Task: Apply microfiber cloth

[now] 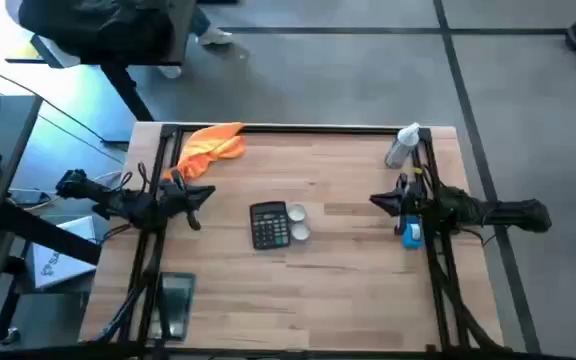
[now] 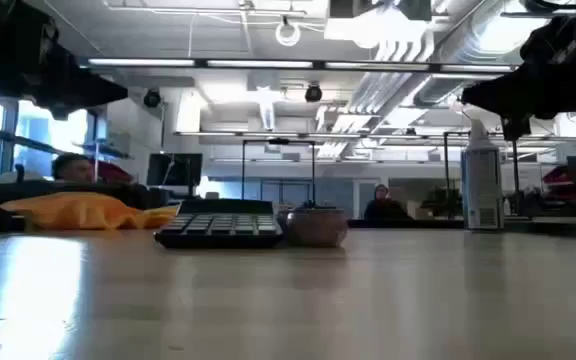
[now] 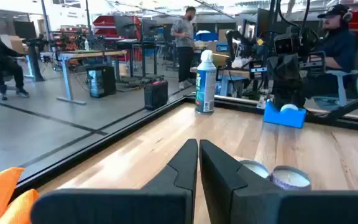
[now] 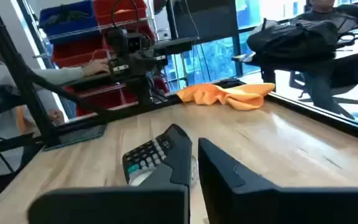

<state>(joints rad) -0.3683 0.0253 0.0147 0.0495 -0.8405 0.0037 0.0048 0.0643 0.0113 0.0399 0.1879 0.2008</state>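
Note:
The orange microfiber cloth [image 1: 211, 145] lies crumpled on the table near the far left corner, also seen in the low view [image 2: 83, 212] and the right wrist view [image 4: 229, 94]. A black calculator [image 1: 270, 224] lies flat at the table's middle. My left gripper [image 1: 203, 195] hovers above the table, just on the near side of the cloth and left of the calculator. Its fingers are shut [image 3: 199, 155] and hold nothing. My right gripper [image 1: 376, 200] hovers right of the calculator, shut [image 4: 194, 155] and empty, pointing toward the calculator [image 4: 145, 155].
Two small round tins [image 1: 298, 222] sit right beside the calculator. A white spray bottle [image 1: 403, 145] stands at the far right, and a small blue object [image 1: 412, 235] lies under the right arm. A dark flat device [image 1: 175, 300] lies near the front left. People sit beyond the table.

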